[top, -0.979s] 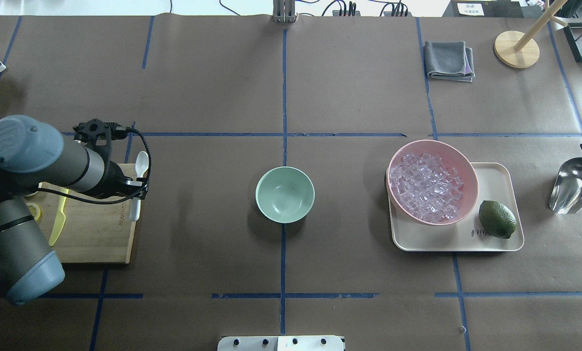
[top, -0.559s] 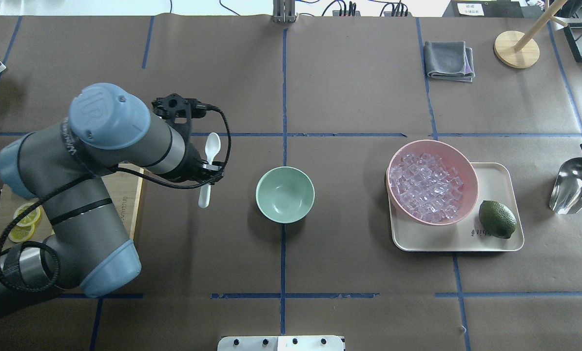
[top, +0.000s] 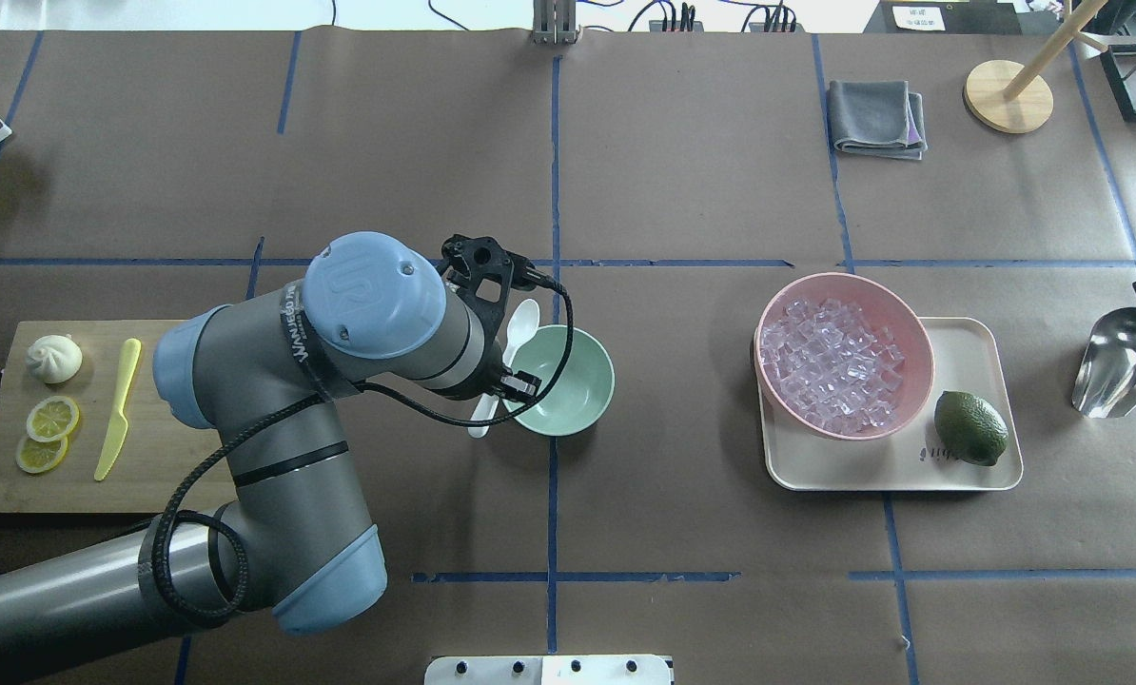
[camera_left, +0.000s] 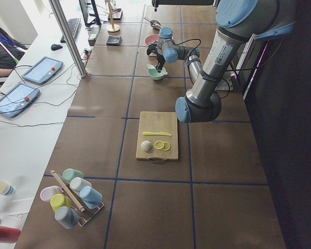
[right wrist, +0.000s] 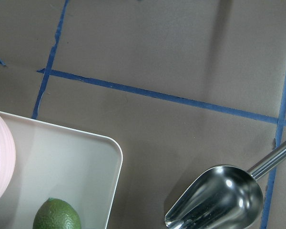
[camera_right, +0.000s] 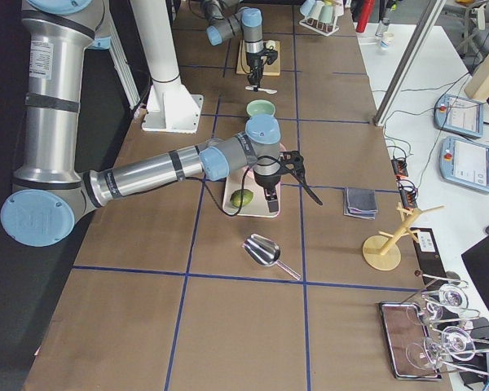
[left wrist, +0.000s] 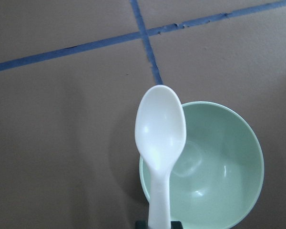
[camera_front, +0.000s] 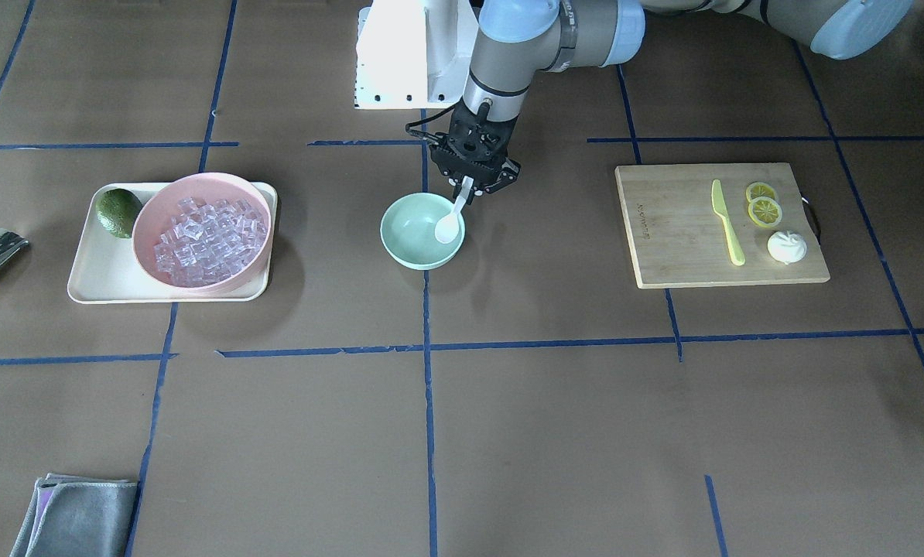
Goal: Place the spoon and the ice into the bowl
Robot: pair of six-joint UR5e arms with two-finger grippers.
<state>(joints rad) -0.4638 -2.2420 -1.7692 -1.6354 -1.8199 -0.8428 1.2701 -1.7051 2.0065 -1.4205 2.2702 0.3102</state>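
Step in hand: spoon placement, first half of the task. The left gripper [camera_front: 467, 186] is clamping the white plastic spoon [left wrist: 160, 138] by its handle, jaws closed narrow on it. The scoop is sticking out ahead of the gripper and the handle end is trailing out behind it.

The mint-green bowl [camera_front: 402, 241] is sitting just below and ahead of the gripper. In the wrist view the scoop is overlapping the bowl's rim, part over the cavity and part over bare bench. In the front view the spoon is slanting down, scoop lowest. I can't tell whether it is touching the bowl.

Next move, my read: nudging slightly further over the cavity, then opening so the spoon drops in. Releasing here is risking the handle tipping out over the rim.

Left arm pose: elbow folded, forearm reaching toward bench centre, wrist pointing the gripper downward.

The ice [camera_front: 203, 240] is not started. All the cubes are sitting in the pink bowl [camera_front: 207, 186], well off to the left gripper's far side.

The right gripper [camera_right: 268, 194] is hovering close to the metal scoop [top: 1125, 362] lying on the bench. I can't tell whether it is open or closed.
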